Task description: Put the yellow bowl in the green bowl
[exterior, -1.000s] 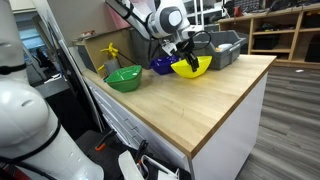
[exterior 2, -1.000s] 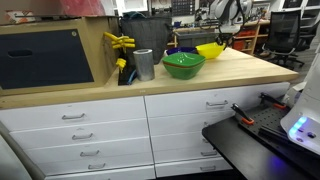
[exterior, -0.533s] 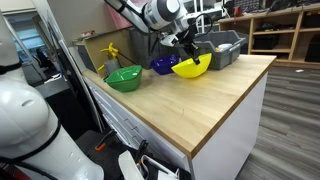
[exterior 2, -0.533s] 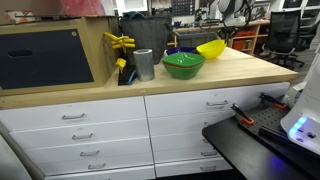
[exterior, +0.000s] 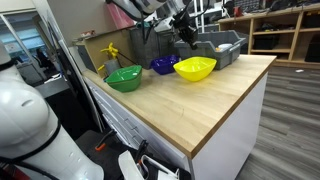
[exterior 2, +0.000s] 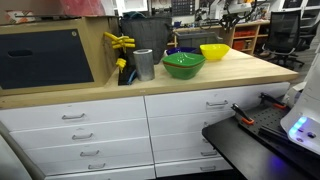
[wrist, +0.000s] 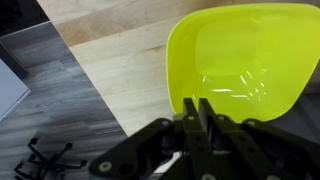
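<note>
The yellow bowl (exterior: 195,68) sits upright on the wooden counter (exterior: 190,105), right of the small blue-purple bowl (exterior: 163,65). It also shows in the other exterior view (exterior 2: 214,51) and fills the upper right of the wrist view (wrist: 250,60). The green bowl (exterior: 124,77) stands empty further along the counter, and is seen again in an exterior view (exterior 2: 183,64). My gripper (exterior: 185,32) hangs above the yellow bowl, clear of it. In the wrist view my gripper's fingers (wrist: 198,108) are pressed together with nothing between them, over the bowl's near rim.
A grey bin (exterior: 226,48) stands behind the yellow bowl. A metal cup (exterior 2: 144,64) and a yellow tool (exterior 2: 118,42) stand by the green bowl, next to a dark box (exterior 2: 45,57). The counter edge (exterior: 235,105) drops to the floor.
The yellow bowl hung tilted from my gripper; now it rests level on the counter. My gripper has risen away from it, still shut.
</note>
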`<state>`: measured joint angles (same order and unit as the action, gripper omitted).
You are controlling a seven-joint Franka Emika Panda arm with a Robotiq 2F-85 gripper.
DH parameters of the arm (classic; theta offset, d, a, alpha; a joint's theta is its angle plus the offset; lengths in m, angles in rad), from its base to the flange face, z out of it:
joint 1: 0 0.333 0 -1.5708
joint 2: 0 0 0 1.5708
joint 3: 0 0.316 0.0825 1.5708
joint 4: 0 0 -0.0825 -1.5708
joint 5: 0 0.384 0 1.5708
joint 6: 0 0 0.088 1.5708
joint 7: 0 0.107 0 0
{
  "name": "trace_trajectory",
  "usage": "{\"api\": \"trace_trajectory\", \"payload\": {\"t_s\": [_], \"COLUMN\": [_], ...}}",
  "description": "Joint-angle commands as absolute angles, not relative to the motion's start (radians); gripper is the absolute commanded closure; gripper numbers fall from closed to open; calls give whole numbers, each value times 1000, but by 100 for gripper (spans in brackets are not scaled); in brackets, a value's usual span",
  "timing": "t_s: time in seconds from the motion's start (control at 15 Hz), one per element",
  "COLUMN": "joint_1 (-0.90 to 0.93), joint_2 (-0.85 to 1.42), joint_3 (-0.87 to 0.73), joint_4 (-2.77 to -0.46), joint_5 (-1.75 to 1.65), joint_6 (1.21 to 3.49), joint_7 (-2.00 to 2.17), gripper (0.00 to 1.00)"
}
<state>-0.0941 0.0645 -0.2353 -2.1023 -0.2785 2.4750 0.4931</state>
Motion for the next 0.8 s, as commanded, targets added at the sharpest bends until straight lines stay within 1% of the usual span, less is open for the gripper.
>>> {"api": "trace_trajectory", "payload": {"t_s": [0.0,0.33,0.4,0.53,0.6,0.73], "joint_1": [-117,-137,-140,-144,-144,-140], "joint_2": [35,62,68,90,97,116], "joint_3": [-215,-222,-223,-223,-223,-223], "joint_4": [-2133,-2147,-2147,-2142,-2139,-2136], "joint_5": [-251,-232,-234,-235,-235,-229], "joint_6": [2422,2396,2402,2430,2438,2461], "joint_7": [471,493,498,518,528,567], "gripper": [62,27,18,5,0,0]}}
